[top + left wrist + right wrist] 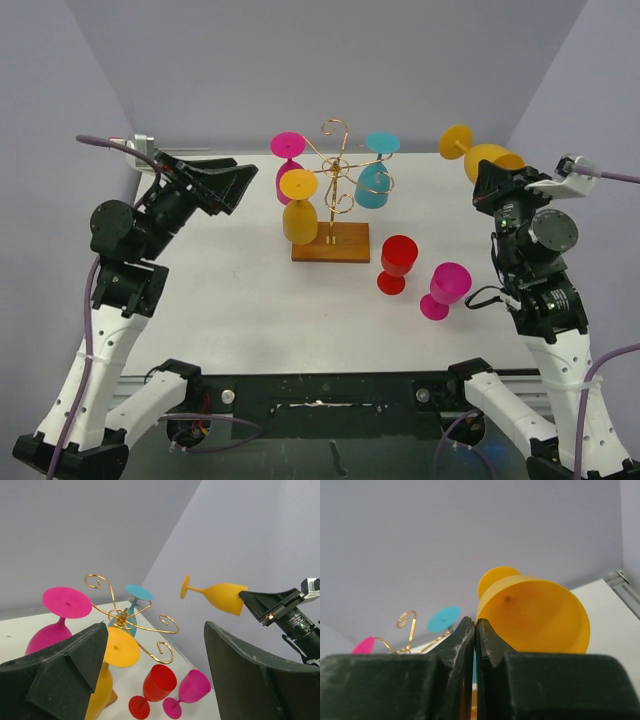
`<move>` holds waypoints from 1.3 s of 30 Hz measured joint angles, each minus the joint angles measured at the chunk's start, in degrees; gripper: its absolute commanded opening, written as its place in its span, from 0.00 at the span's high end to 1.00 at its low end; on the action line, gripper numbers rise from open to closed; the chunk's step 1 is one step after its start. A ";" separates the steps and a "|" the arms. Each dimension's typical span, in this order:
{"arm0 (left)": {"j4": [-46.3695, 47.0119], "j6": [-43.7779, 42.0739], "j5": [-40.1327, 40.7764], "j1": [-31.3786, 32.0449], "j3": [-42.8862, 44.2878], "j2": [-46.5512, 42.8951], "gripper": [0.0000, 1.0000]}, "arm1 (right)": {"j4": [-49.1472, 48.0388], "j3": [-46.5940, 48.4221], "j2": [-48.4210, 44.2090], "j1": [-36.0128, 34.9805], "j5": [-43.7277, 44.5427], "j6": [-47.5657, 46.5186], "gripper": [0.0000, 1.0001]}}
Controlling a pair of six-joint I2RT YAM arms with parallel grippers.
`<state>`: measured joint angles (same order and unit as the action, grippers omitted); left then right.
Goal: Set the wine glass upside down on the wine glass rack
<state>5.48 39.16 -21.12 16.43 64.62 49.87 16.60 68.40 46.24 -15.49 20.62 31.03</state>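
Right gripper [475, 626] pinches the yellow wine glass [535, 620] by its rim, well apart from the rack [330, 243].

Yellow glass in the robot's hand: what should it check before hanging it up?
1. Right gripper shut on the held yellow glass at its rim: ok.
2. Held glass turned upside down: not ok, it lies sideways in the air.
3. Empty curl on the wine glass rack: ok.
4. Left gripper open, empty, off to the side of the rack: ok.
5. Red glass and standing pink glass apart from the rack's base: ok.
6. Grip tight enough for the turn: cannot tell.
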 measured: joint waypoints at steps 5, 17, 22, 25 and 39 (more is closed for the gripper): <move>5.31 5.90 -0.15 0.37 -0.35 4.20 0.25 | -8.41 0.07 -0.98 0.00 -4.24 1.05 1.00; 11.45 21.75 2.54 2.40 7.65 17.33 0.27 | -27.56 0.15 8.04 -1.18 -16.59 2.82 1.00; 14.21 26.58 5.03 6.23 8.24 21.20 0.27 | -31.30 0.15 11.96 -6.75 -16.87 2.43 1.00; 14.84 27.15 7.41 9.75 8.79 23.10 0.27 | -33.46 0.15 13.09 -14.14 -15.23 -0.24 1.00; 21.81 31.91 14.58 14.16 8.50 25.49 0.31 | -40.59 0.70 17.64 -36.76 -6.69 -17.00 1.00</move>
<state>27.29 71.07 -6.55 30.59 73.12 75.35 -23.99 69.10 63.88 -52.25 13.93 14.02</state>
